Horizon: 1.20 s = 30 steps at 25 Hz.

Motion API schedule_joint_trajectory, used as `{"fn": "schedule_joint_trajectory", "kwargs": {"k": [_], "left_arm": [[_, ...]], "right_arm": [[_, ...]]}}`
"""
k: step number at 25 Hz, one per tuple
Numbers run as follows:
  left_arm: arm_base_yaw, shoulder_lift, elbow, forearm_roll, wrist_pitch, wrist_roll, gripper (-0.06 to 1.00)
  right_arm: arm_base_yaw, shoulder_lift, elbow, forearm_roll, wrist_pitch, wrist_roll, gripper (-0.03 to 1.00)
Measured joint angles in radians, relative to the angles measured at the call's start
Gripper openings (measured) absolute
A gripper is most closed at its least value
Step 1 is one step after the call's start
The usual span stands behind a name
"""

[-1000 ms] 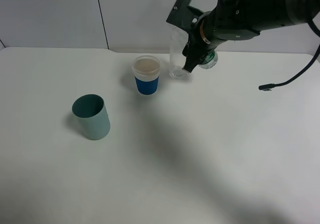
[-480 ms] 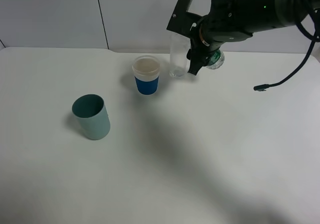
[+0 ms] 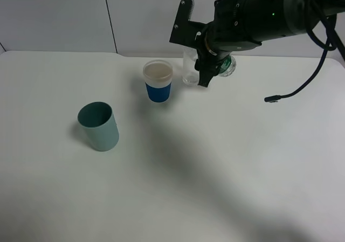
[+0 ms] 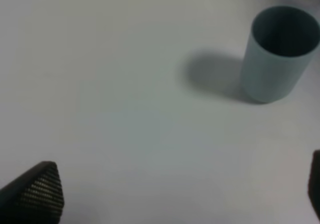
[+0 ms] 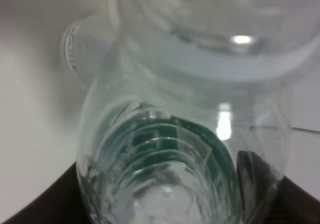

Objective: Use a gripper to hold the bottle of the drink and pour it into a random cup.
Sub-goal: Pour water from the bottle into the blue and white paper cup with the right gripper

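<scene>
1. Bottle (image 3: 227, 65) is at far centre-right, tipped over, neck by the clear glass (image 3: 189, 69). Right gripper (image 3: 211, 68) is clamped on its body.
2. Blue cup (image 3: 158, 82) sits just left of the glass. Teal cup (image 3: 98, 126) stands nearer, well left.
3. Left gripper (image 4: 175, 194) has jaws spread, nothing between, table below.

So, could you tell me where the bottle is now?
The bottle is tipped in the right gripper, just right of the clear glass, back centre of the exterior high view.
</scene>
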Motion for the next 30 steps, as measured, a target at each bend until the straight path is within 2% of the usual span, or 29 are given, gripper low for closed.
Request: {"fn": "schedule_joint_trajectory", "kwargs": {"k": [19, 30], "left_arm": [[0.000, 0.000, 0.000, 0.000, 0.000, 0.000, 0.99], [0.000, 0.000, 0.000, 0.000, 0.000, 0.000, 0.99]], "right_arm": [[0.012, 0.000, 0.000, -0.014, 0.083, -0.090, 0.56], [0.048, 0.013, -0.086, -0.005, 0.218, -0.151, 0.56]]}}
